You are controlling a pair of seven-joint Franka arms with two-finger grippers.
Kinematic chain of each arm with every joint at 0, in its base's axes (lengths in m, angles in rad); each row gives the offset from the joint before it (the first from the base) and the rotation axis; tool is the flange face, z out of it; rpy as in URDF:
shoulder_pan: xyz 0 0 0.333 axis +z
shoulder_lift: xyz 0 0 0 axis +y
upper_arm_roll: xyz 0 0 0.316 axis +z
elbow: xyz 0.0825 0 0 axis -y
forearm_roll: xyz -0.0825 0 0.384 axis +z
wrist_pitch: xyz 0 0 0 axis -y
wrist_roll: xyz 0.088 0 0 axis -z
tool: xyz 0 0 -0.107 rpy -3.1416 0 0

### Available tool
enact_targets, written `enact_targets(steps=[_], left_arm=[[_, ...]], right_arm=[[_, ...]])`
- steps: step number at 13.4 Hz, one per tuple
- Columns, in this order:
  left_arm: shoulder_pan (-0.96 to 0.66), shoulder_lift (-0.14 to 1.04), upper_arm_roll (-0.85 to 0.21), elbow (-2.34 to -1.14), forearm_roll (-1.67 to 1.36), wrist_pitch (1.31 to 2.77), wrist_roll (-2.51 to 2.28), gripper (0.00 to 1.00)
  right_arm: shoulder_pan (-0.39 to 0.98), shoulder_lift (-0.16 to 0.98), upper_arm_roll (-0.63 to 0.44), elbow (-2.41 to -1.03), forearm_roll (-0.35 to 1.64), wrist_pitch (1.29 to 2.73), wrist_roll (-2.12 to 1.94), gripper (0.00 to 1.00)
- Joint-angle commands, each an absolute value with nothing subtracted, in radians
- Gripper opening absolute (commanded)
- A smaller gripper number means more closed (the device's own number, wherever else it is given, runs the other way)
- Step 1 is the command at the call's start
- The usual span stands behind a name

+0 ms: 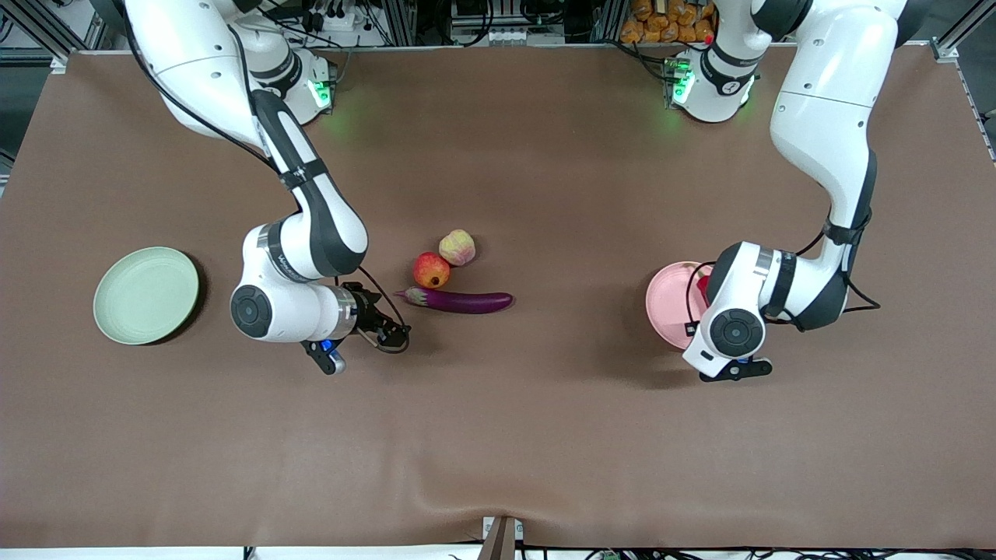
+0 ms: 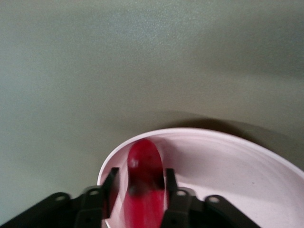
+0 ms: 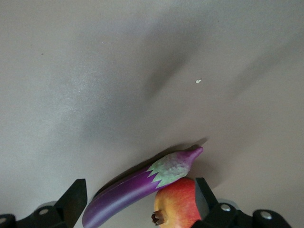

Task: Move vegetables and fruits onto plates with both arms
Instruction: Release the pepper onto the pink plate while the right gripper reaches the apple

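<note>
Left gripper: over the pale pink plate, hidden in the front view by its own wrist; only the left wrist view shows it.
Left fingers: one on each side of the red chili pepper; whether they press it or stand just apart I cannot tell.
Red chili pepper: between those fingers, inside the pink plate's rim; in the front view only a red sliver shows at the wrist's edge.
Right gripper: low by the eggplant's stem end, toward the right arm's end of the table.
Right fingers: spread wide, gripping nothing.
Purple eggplant: flat on the brown table, mid-table; the right wrist view shows its cap between the spread fingers.
Red-orange fruit: touching the eggplant's stem end, farther from the front camera than it.
Yellow-green fruit: beside the red-orange one, farther again; absent from the right wrist view.
Pale green plate: at the right arm's end, nothing on it.
</note>
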State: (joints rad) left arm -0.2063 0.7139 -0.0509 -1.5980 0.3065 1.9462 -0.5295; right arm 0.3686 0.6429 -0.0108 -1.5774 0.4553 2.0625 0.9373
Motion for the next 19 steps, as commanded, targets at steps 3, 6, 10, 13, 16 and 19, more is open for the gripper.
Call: enact_targets(steps=[3,6,10,13,16,19], left_arm=[[-0.204,0.628,-0.061,-1.586,0.308,1.945,-0.541,1.0],[-0.21,0.621,-0.061,-1.494,0.198,1.945,-0.622,1.0],[-0.23,0.646,-0.063,-1.431,0.118,1.983,-0.819,1.0],[-0.29,0.669,-0.063,-1.396,0.083,2.006,-0.952,1.0],[-0.327,0.672,-0.063,-1.373,0.052,2.04,-1.087,1.0],[-0.354,0.684,-0.063,-1.355,0.051,2.069,-1.243,1.0]], right_arm=[[0.422,0.667,-0.018,-1.626,0.457,2.106,0.968,1.0],[0.429,0.643,-0.017,-1.693,0.448,2.099,0.968,1.0],[0.428,0.597,0.003,-1.694,0.448,2.001,1.005,1.0],[0.428,0.607,0.017,-1.701,0.446,2.028,1.012,1.0],[0.446,0.606,0.018,-1.744,0.446,2.069,1.012,1.0],[0.446,0.606,0.035,-1.75,0.448,2.089,1.023,1.0]])
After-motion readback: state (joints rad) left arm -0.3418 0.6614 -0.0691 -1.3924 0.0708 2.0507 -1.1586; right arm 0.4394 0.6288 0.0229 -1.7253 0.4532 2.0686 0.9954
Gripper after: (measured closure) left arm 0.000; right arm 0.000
